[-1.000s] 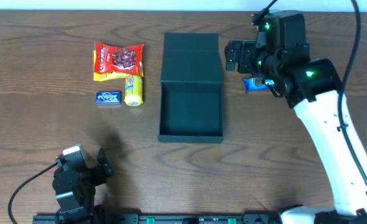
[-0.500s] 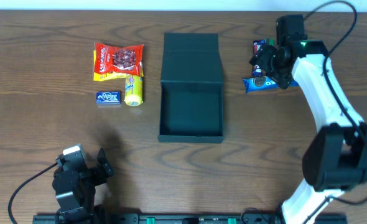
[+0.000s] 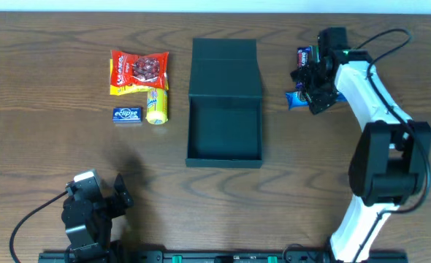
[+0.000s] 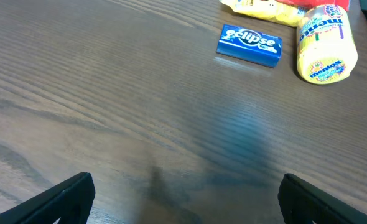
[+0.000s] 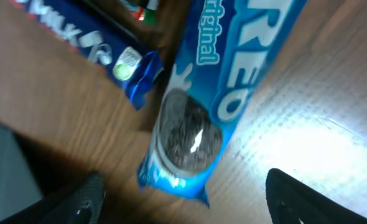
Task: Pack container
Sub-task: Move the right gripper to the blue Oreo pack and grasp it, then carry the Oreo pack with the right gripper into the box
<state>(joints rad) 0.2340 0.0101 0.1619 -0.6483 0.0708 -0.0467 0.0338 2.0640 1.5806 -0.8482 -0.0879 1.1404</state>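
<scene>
Overhead: container [image 3: 224,139] at mid-table [image 3: 47,161], open, lid flap laid back flat on far side. Left of container, grouped close: red snack bag [image 3: 139,71], Mentos roll [image 3: 156,107], Eclipse gum box [image 3: 127,115]. Right of container: Oreo packet [image 3: 296,99], dark-blue packet [image 3: 303,56] farther back. Right gripper [image 3: 319,91] over Oreo packet. Left gripper [image 3: 98,201] near-left of container, well apart.

Left wrist: fingers [image 4: 65,196] spread wide, nothing between, wood below.

Right wrist: fingers [image 5: 87,196] spread wide, straddling Oreo packet end; wood visible either side, no grip.
</scene>
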